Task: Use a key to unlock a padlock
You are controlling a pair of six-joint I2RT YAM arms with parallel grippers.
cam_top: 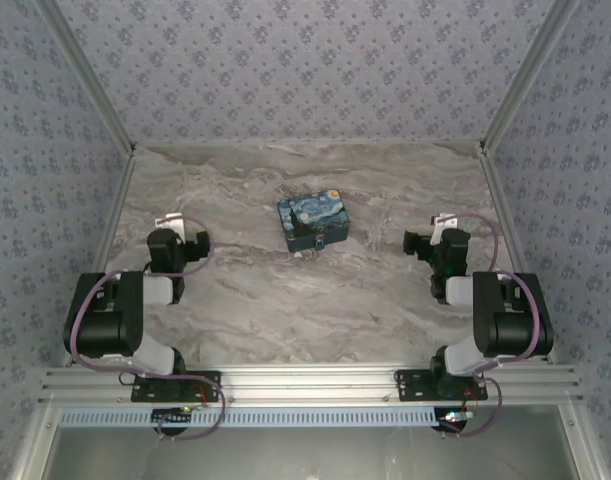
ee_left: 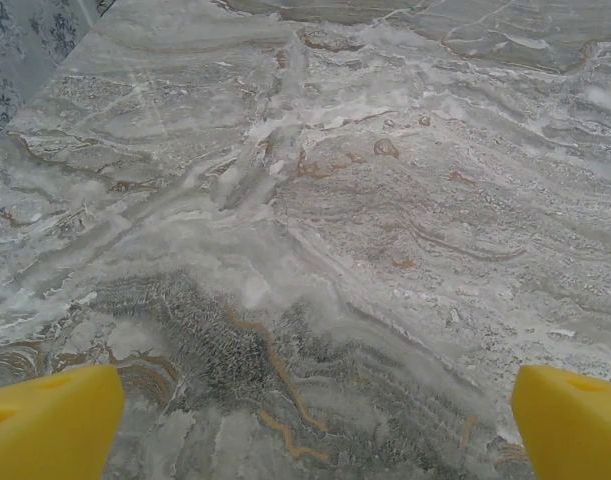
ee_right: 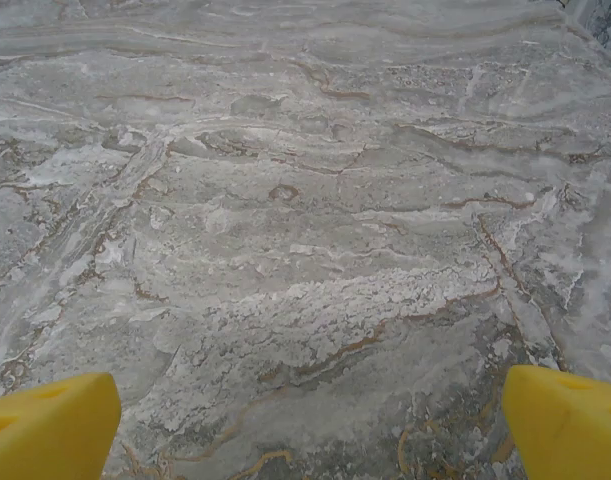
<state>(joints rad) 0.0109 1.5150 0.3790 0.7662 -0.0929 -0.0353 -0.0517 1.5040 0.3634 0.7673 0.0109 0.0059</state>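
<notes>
Two arms sat folded low on the table, both with jaws released and holding nothing. From above, the left gripper lay at about 9 o'clock from the box, well apart from it. Its colour and spread were hard to read at that size. The left wrist view gave what the top view could not: yellow fingers cut off at the lower corners, the left gripper spread wide over bare stone, and a strip of wall at 11 o'clock.

The box stood near the table's middle, a little toward 12 o'clock, turned askew, with its painted blue-and-yellow lid up. The padlock was a small dark bit at the box's near face, toward 6 o'clock. Its shackle was too small to tell.

The right gripper lay at about 3 o'clock from the box, also well apart. The right wrist view showed its yellow fingers cropped at the bottom corners, the right gripper wide open above veined stone, and a sliver of wall at 1 o'clock.

The table was grey marble with white and rust veins. Blue-grey patterned wallpaper closed it on three sides, and an aluminium rail carried the arm bases at 6 o'clock.
</notes>
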